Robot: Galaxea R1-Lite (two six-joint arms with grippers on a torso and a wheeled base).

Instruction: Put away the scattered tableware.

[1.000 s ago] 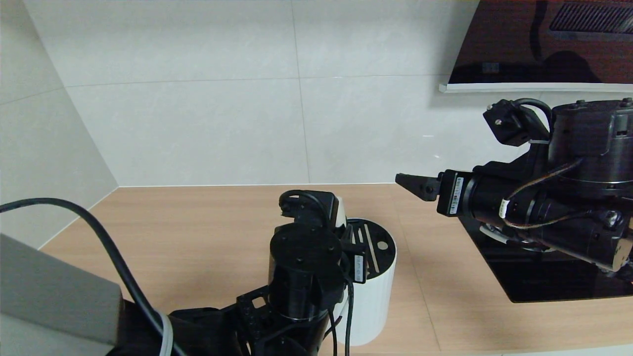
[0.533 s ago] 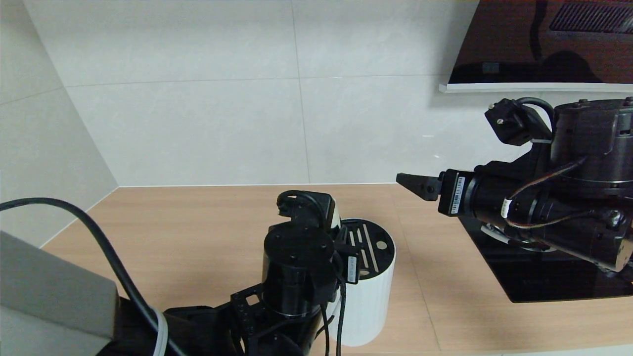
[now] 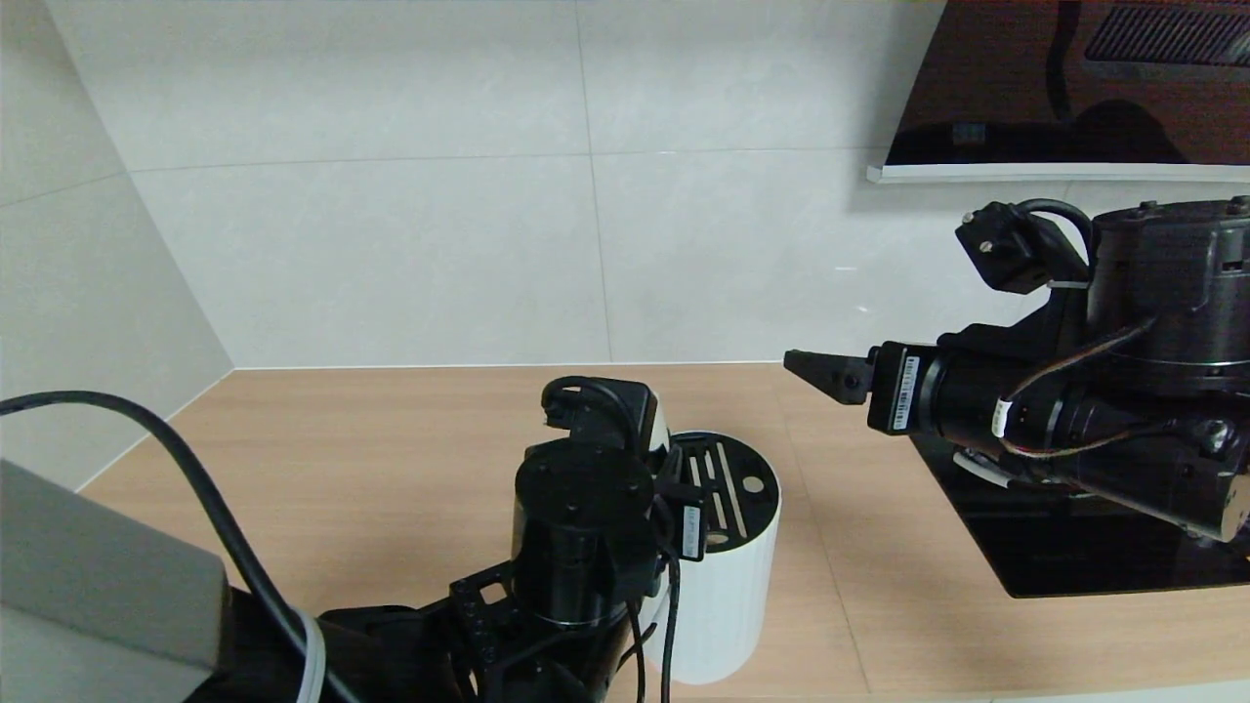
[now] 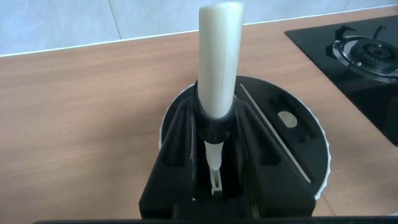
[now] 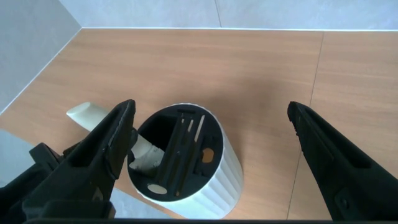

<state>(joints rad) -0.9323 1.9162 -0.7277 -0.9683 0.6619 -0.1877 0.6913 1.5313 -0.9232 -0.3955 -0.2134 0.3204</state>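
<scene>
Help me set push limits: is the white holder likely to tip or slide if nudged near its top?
Probably tippy: the white holder is a tall cylinder, standing free on the counter. Its ribbed wall looks like rigid plastic, so it is likely light and apt to slide on smooth wood.

Left hand (image 4: 216, 134) nearly level, clamped; right hand (image 5: 211, 112) level, spread wide.

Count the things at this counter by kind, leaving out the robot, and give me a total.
holder: 1
utensil: 1
hob: 1
Total: 3
</scene>
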